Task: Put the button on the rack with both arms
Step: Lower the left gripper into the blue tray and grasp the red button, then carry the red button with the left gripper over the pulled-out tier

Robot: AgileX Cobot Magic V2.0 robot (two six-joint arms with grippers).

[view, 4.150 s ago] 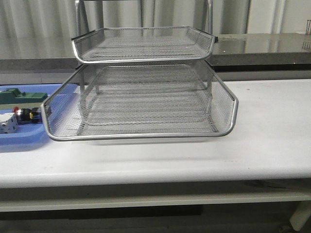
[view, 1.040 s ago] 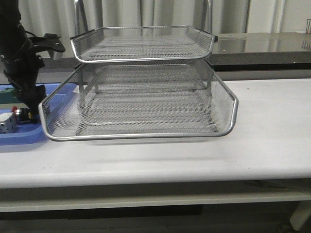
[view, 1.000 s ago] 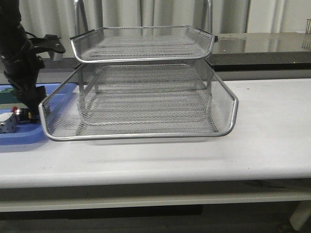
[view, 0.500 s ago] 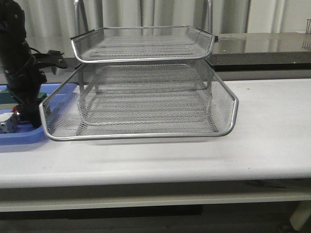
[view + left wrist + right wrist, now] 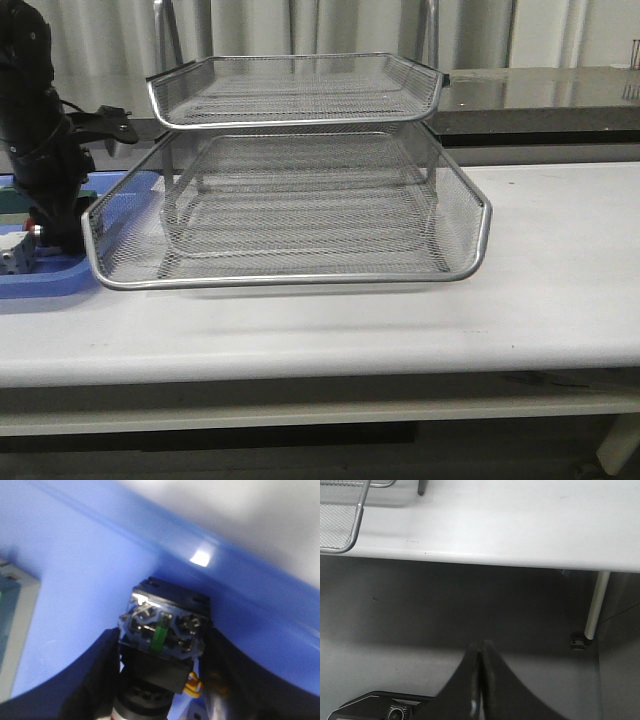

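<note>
The button (image 5: 162, 630) lies in the blue tray (image 5: 75, 575); in the left wrist view I see its black and blue terminal end with a green strip. My left gripper (image 5: 161, 632) is shut on the button, one black finger against each side of its body. In the front view the left arm (image 5: 45, 150) reaches down into the tray just left of the rack (image 5: 290, 278), and only a red speck of the button (image 5: 34, 228) shows. The right gripper (image 5: 481, 645) is shut on nothing, hanging higher than the table top and out of the front view.
The rack's lower wire tier is pulled forward, with its rim (image 5: 92, 235) close to the left arm. A white block (image 5: 14, 255) and a green block (image 5: 8, 203) share the blue tray (image 5: 40, 282). A table leg (image 5: 594, 607) shows in the right wrist view.
The left arm came in from the left and lowered into the blue tray over the button. In the last half second it was still moving. The rack has not moved.
</note>
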